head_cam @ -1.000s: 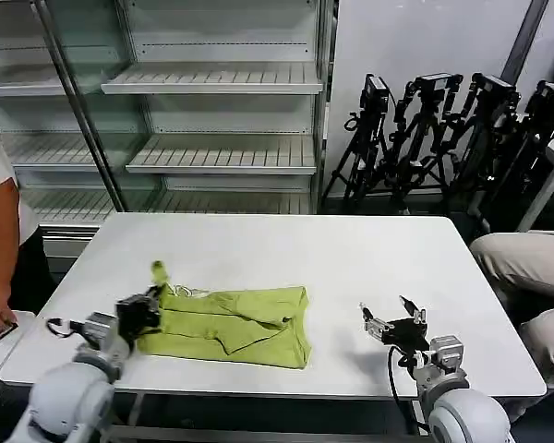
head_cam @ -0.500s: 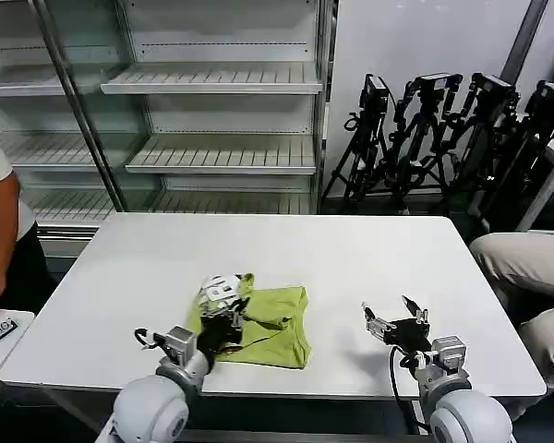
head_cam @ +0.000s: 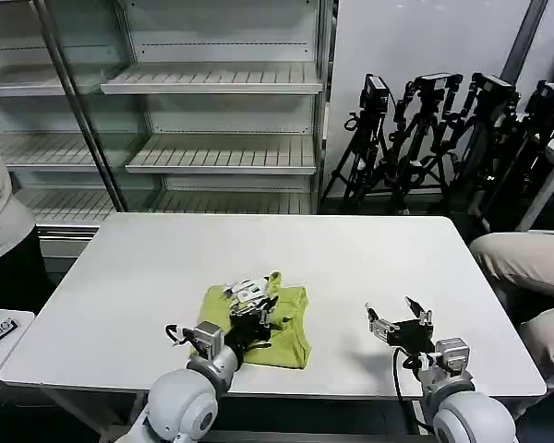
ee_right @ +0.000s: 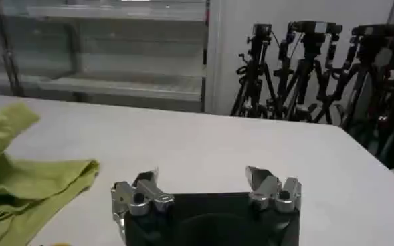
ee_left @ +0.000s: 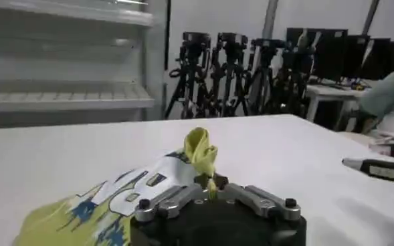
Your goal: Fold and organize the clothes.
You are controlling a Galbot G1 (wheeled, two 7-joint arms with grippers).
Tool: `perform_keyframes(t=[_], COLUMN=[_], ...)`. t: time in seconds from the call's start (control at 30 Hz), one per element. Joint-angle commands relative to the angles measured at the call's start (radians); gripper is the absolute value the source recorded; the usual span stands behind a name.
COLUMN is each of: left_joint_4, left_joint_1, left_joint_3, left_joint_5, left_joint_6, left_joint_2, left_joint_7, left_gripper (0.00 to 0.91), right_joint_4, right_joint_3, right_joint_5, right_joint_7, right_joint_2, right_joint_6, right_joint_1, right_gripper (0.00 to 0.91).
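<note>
The left gripper (head_cam: 256,312), pinching the T-shirt (head_cam: 291,334) edge, may lose the thin fabric mid-fold; right gripper (head_cam: 400,322) spread wide.

The T-shirt (head_cam: 275,325) lies on the table (head_cam: 351,249), near its front edge, left of centre. The left gripper (head_cam: 256,309) sits on the shirt, pinching a fold. The right gripper (head_cam: 399,321) is well apart to the right, over bare table. Shelving (head_cam: 212,111) stands behind the table, tripods (head_cam: 443,129) far right.

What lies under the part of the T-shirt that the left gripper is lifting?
Under the T-shirt edge pinched by the left gripper lies more of its own cloth, folded on the table. Anything beneath those layers is covered.
</note>
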State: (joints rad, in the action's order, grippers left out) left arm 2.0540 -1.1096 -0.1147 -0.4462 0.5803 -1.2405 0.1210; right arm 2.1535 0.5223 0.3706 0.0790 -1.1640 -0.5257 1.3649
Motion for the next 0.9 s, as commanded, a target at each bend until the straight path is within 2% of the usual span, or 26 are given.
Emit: perform_keyframes(t=[0.03, 0.17, 0.23, 0.5, 0.8, 0.9], left_joint_4=[0.007, 0.037, 0.057, -0.005, -0.069, -0.086], left_joint_1=[0.049, 0.069, 0.067, -0.065, -0.157, -0.142], left_joint_3=[0.031, 0.003, -0.044, -0.251, -0.222, -0.219], left_joint_5=[-0.151, -0.189, -0.189, -0.156, -0.037, -0.042], left_joint_6=[-0.003, -0.005, -0.007, -0.003, 0.003, 0.003], left_joint_2=[-0.045, -0.061, -0.045, 0.118, 0.114, 0.098], left_joint_7=[0.068, 0.094, 0.092, 0.127, 0.204, 0.218], left_gripper=[0.907, 0.907, 0.907, 0.907, 0.907, 0.907], right_joint_4=[-0.002, -0.003, -0.004, -0.008, -0.007, -0.009], right_joint_3=[0.002, -0.001, -0.001, 0.002, -0.001, 0.003], right_joint_5=[-0.003, -0.007, -0.009, -0.008, -0.013, -0.013], right_joint_7=[0.001, 0.000, -0.001, -0.007, -0.004, -0.003], right_joint_2=[-0.001, -0.004, -0.003, -0.002, -0.001, -0.003], right_joint_6=[0.001, 0.001, 0.003, 0.016, 0.017, 0.017], right_joint_1=[-0.001, -0.002, -0.002, -0.005, -0.007, -0.005], right_gripper=[0.907, 0.907, 0.907, 0.907, 0.907, 0.907])
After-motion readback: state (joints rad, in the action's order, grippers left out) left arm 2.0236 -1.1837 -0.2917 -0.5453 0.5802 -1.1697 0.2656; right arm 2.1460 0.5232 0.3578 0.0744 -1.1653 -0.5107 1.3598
